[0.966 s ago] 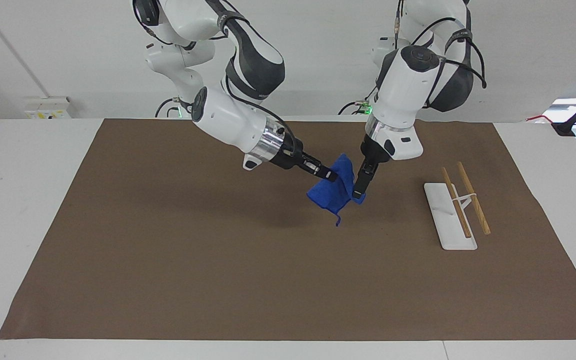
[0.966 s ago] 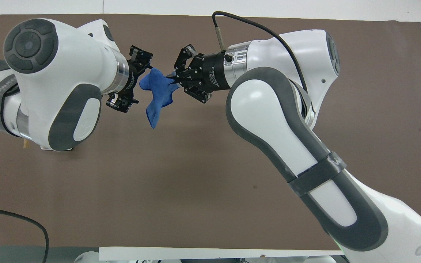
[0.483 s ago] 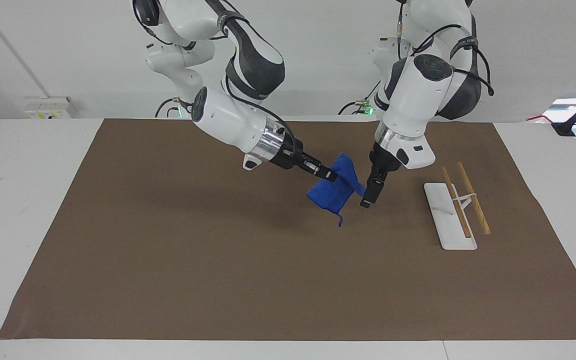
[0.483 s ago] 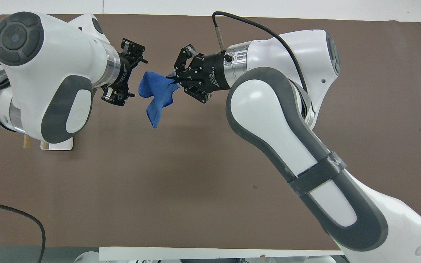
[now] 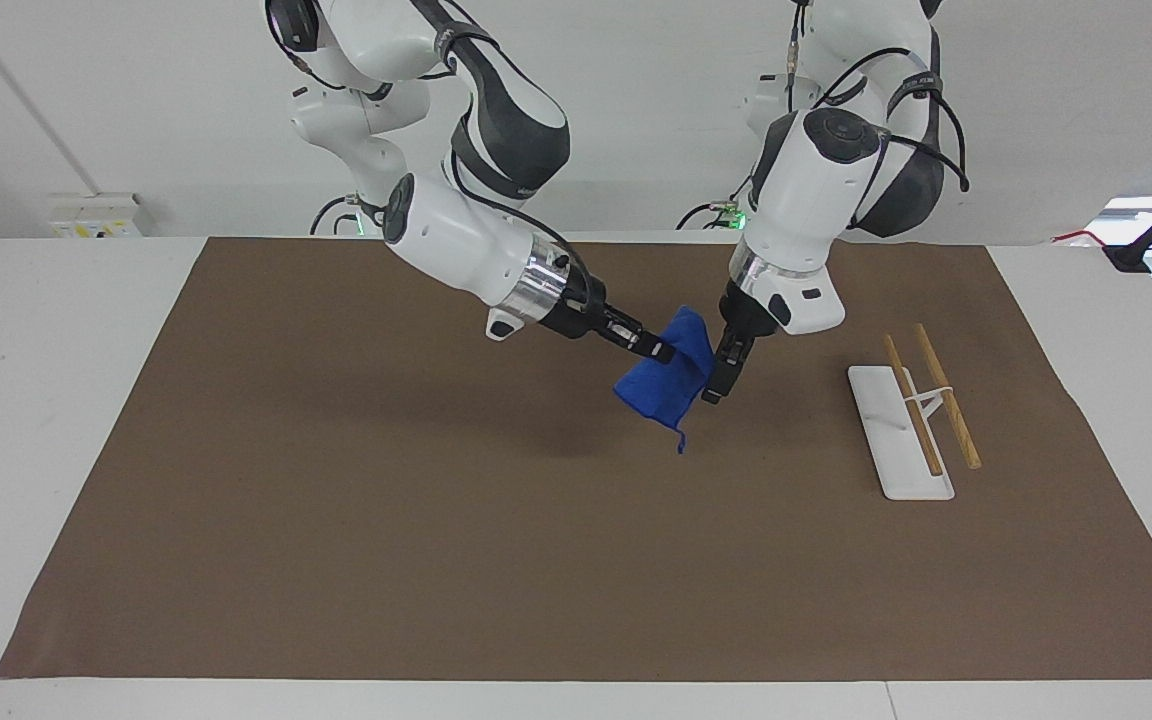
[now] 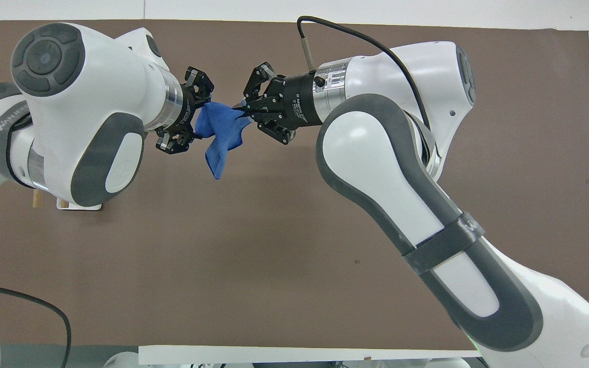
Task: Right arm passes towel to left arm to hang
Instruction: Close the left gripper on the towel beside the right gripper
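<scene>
The towel [image 5: 674,378] hangs in the air over the middle of the brown mat [image 5: 336,520] on the bench [image 5: 56,400], clear of the surface, with its little loop dangling from the lowest corner. The right pincer [image 5: 661,350] is closed on the towel's upper edge and carries its whole weight, so the cloth droops down and slightly toward the left arm's end from that grip. The left pincer [image 5: 714,385] is at the towel's free edge on the side toward the left arm's end, its slim fingers pointing down alongside the cloth and touching or just beside it; whether they have closed on the fabric I cannot tell. In the overhead view the two pincers face each other head-on with the bunched cloth between them, the left pincer [image 6: 192,115] at one end of it and the right pincer [image 6: 246,110] at the other. The handover looks about to happen but not finished. The white rack with two wooden rods [image 5: 911,420] stands well apart, toward the left arm's end.
</scene>
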`<state>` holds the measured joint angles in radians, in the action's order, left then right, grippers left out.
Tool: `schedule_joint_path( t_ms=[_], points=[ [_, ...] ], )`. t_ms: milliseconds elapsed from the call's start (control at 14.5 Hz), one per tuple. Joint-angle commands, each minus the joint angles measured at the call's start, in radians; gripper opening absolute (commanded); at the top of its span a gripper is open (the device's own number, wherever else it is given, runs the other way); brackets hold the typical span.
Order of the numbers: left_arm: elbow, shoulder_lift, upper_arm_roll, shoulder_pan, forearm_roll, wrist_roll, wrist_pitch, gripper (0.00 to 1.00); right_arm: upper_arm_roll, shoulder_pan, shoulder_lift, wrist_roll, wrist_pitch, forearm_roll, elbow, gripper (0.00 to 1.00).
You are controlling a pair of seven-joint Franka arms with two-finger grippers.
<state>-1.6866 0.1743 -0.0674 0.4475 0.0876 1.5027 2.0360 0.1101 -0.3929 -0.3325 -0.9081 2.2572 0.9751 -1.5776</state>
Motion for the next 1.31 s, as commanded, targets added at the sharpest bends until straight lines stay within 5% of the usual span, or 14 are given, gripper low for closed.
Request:
schedule_joint_path(
  t_ms=[0, 759, 828, 966, 1241],
  points=[
    [0.01, 0.002, 0.008, 0.007, 0.015, 0.007, -0.052, 0.54, 0.003, 0.003, 0.018, 0.003, 0.015, 0.024, -0.024, 0.0],
    [0.007, -0.007, 0.003, 0.04, 0.015, -0.006, -0.089, 0.46, 0.003, 0.002, 0.018, 0.003, 0.015, 0.024, -0.024, 0.01],
    [0.007, -0.007, 0.001, 0.042, 0.015, -0.006, -0.089, 0.38, 0.003, 0.002, 0.018, 0.003, 0.015, 0.024, -0.024, 0.01],
    [0.007, -0.009, 0.001, 0.042, 0.015, -0.006, -0.105, 0.06, 0.003, 0.002, 0.018, 0.003, 0.016, 0.024, -0.024, 0.01],
    [0.012, -0.009, 0.006, 0.031, 0.012, -0.009, -0.096, 0.0, 0.003, 0.002, 0.018, 0.001, 0.015, 0.024, -0.024, 0.01]
  ],
)
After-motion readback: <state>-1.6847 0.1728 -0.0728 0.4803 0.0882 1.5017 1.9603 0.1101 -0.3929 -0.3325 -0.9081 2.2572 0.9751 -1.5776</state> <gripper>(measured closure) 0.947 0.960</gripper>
